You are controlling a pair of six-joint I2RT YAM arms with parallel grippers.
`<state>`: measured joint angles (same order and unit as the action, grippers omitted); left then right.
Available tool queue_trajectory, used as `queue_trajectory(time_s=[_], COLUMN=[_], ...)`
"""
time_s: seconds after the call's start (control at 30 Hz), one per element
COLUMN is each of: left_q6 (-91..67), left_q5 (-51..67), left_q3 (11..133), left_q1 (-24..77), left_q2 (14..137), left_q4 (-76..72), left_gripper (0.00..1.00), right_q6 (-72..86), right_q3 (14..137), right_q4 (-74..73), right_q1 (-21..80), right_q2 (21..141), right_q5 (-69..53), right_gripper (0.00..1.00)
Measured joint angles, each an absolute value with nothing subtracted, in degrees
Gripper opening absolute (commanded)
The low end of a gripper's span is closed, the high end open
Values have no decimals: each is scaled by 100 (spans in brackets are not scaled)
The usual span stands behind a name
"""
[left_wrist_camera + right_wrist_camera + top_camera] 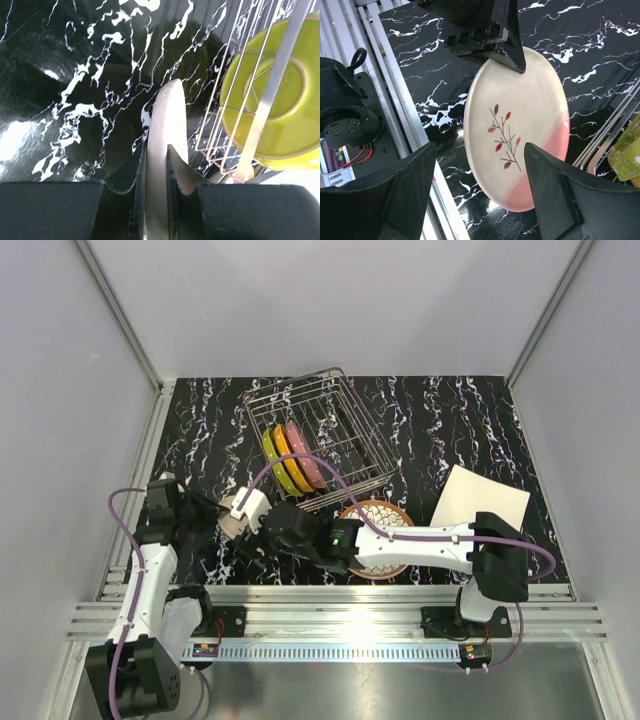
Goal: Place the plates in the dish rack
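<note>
Pinching rim of cream sprig-patterned plate (pixel 520 125) between closed fingers of left gripper (pixel 156 160), holding it on edge. Spreading right gripper (pixel 480 150) wide open, gripping nothing, facing plate's front just ahead. Showing dish rack (pixel 330 400) just ahead-right of left fingertips, carrying lime-green plate (pixel 295 120) upright inside.

The left gripper (pixel 156 150) is pinching the cream plate (pixel 520 100) by its rim at near left. The right arm is stretching leftward along the near edge, with the right gripper (pixel 480 150) gaping wide.
</note>
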<state>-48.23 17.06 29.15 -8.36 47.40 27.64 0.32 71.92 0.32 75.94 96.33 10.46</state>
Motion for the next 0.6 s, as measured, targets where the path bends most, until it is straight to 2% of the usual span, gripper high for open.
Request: queue_trajectory(time_s=[0.43, 0.6], left_q6=[-4737, -4735], left_q5=[1710, 1765], left_q3=[3275, 3376], left_q1=[-834, -834], left_q2=[4685, 4683], left_q4=[3454, 3516], left_gripper=[4, 6], right_q6=[-320, -440], right_q3=[6895, 6973], right_q4=[150, 204], right_q1=[8090, 8090], right_q2=[9793, 10158], right_q5=[2012, 2292], right_gripper=[79, 72])
